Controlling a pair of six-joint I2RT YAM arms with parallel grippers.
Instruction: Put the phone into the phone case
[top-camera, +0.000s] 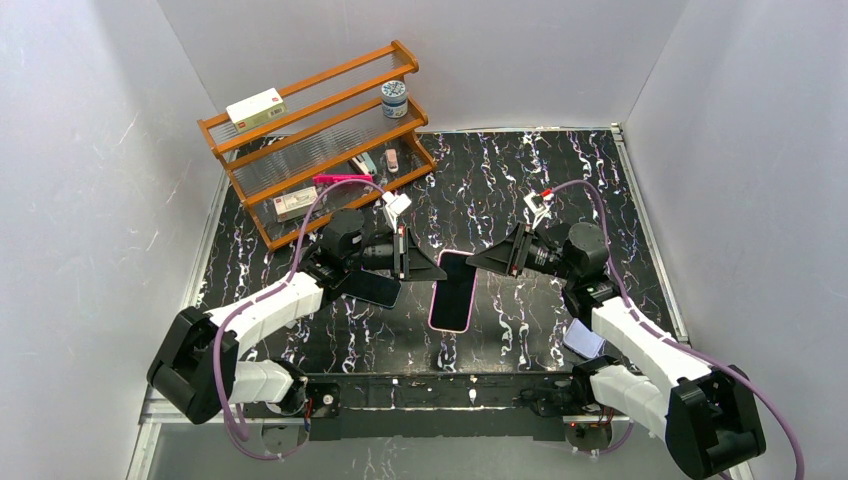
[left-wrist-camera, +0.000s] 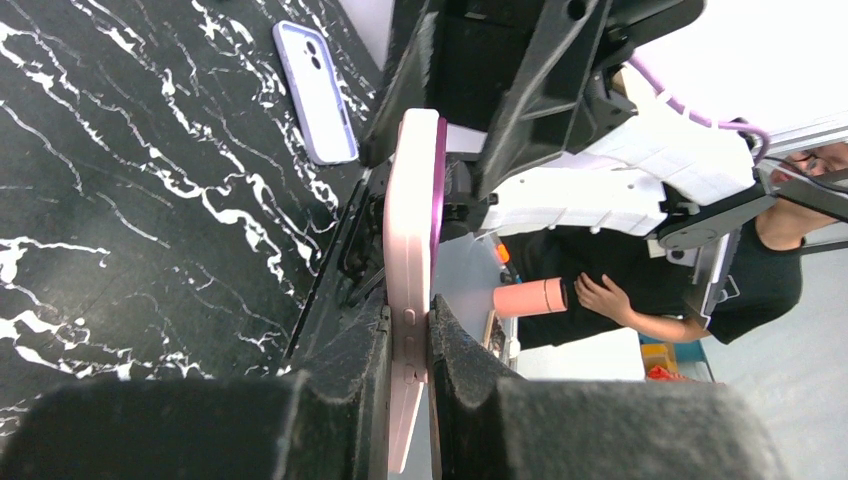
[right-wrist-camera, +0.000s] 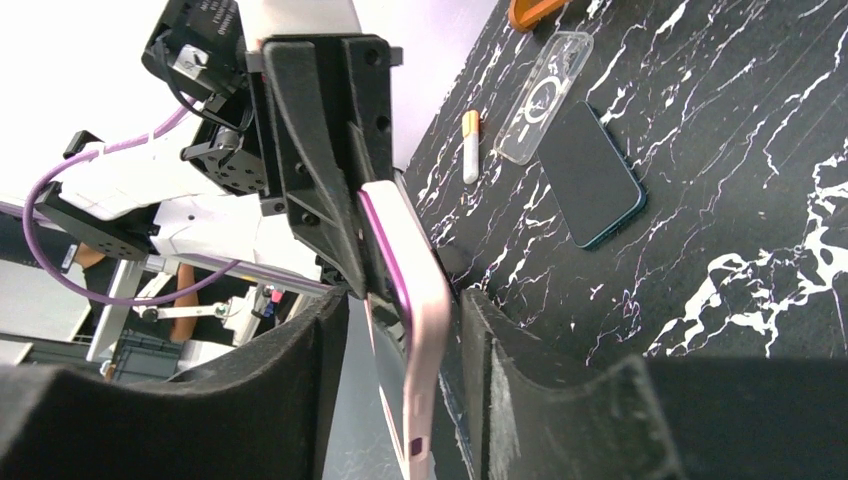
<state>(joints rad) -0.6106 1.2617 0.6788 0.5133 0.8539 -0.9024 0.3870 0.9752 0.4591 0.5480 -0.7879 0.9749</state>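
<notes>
A pink phone case with a dark-screened phone in it hangs between my two grippers over the table's middle. In the left wrist view it stands edge-on, and the phone's magenta rim lies against the case. My left gripper is shut on the case's edge. My right gripper straddles the opposite edge; its jaws stand apart, with gaps on both sides of the pink case.
A second dark phone lies under the left arm and also shows in the right wrist view, beside a clear case. A lavender case lies by the right arm. A wooden shelf stands at the back left.
</notes>
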